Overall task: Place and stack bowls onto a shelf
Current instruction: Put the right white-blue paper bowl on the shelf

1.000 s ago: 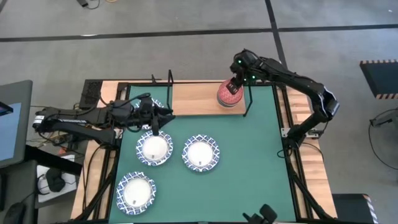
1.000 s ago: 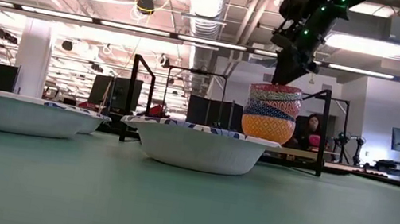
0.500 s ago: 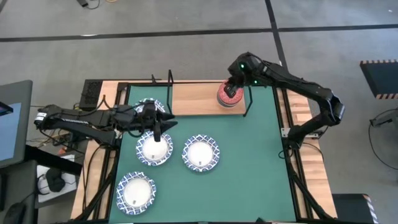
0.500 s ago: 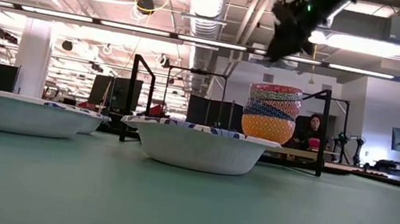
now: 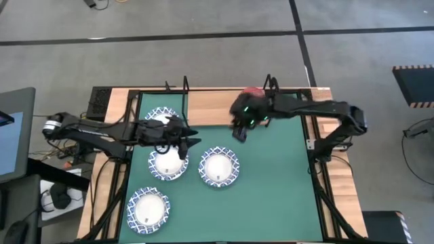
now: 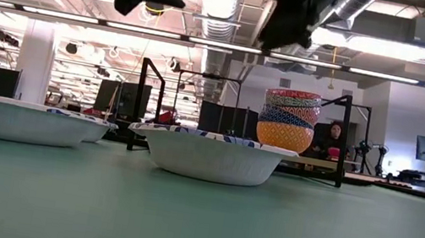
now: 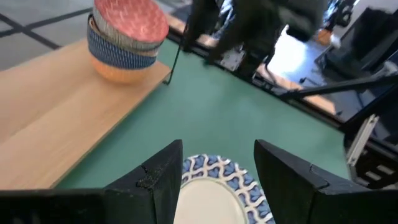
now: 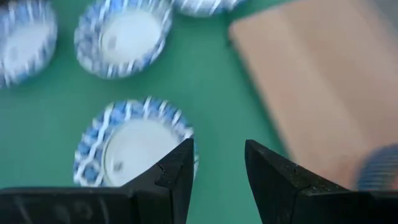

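Observation:
The stack of coloured bowls [image 5: 253, 93], red patterned one on top, stands at the right end of the wooden shelf [image 5: 210, 108]; its yellow-orange bottom bowl [image 6: 283, 136] rests on the board. Several white bowls with blue rims sit on the green mat [image 5: 271, 190]. My left gripper [image 5: 186, 140] hovers open over the bowl [image 5: 168, 163]; its wrist view shows the rim [image 7: 214, 177] below the open fingers. My right gripper [image 5: 239, 132] is open, off the shelf's near edge, above and beyond the middle white bowl [image 5: 218, 168], which its wrist view shows [image 8: 134, 146].
Another white bowl [image 5: 149, 209] sits near the mat's near left corner, and one [image 5: 161, 116] by the shelf's left end is partly covered by the left arm. The shelf's black wire posts [image 5: 186, 85] stand at its corners. The board left of the stack is bare.
My right gripper has drawn back from the coloured stack, toward the table's left and near edge, out over the mat toward the middle white bowl. My left gripper has moved toward the table's right, over its white bowl. No bowl has moved.

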`<state>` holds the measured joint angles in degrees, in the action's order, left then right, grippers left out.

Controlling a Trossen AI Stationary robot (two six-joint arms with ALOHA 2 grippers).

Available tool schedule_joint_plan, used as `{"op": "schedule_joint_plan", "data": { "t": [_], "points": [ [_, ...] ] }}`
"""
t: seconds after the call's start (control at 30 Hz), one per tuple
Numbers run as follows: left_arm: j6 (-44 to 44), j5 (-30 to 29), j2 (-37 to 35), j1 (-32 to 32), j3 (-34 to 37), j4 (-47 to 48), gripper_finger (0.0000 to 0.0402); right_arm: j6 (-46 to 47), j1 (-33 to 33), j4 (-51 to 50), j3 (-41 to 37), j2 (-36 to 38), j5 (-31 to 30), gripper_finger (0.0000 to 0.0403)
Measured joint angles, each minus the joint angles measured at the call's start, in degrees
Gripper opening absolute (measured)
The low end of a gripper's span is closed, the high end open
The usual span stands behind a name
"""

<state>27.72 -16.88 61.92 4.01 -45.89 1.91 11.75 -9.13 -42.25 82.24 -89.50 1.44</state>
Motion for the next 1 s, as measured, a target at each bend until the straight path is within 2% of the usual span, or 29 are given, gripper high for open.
{"op": "schedule_joint_plan", "data": {
  "t": [0.13, 0.27, 0.43, 0.63, 0.73, 0.83, 1.0],
  "points": [
    [1.1, 0.0, 2.5, 1.0, 0.0, 0.2, 0.0183, -0.5, 3.5, -0.8, 0.0, -5.2, 0.2, 0.0168],
    [6.0, -1.7, 3.8, 2.7, 0.0, 1.5, 0.0183, 2.7, 5.6, -1.5, 0.0, -10.4, 0.2, 0.0168],
    [9.2, -3.0, 3.6, 4.8, 0.0, 9.7, 0.0183, 9.6, 6.1, -1.7, 0.0, -16.6, 0.6, 0.0168],
    [13.3, 2.8, 2.8, 5.0, 0.0, 22.3, 0.0183, 17.5, 6.3, 1.4, 0.0, -21.8, 1.5, 0.0168],
    [13.5, 5.8, 2.8, 5.0, 0.0, 25.3, 0.0183, 20.3, 7.0, 1.6, 0.0, -23.3, 1.6, 0.0166],
    [12.8, 6.1, 2.8, 5.5, 0.0, 26.8, 0.0183, 21.3, 7.4, 0.9, 0.0, -23.5, 1.7, 0.0151],
    [13.3, 6.1, 2.8, 5.9, 0.0, 26.6, 0.0183, 22.4, 7.7, 0.6, 0.0, -24.2, 1.7, 0.0094]
  ]
}}
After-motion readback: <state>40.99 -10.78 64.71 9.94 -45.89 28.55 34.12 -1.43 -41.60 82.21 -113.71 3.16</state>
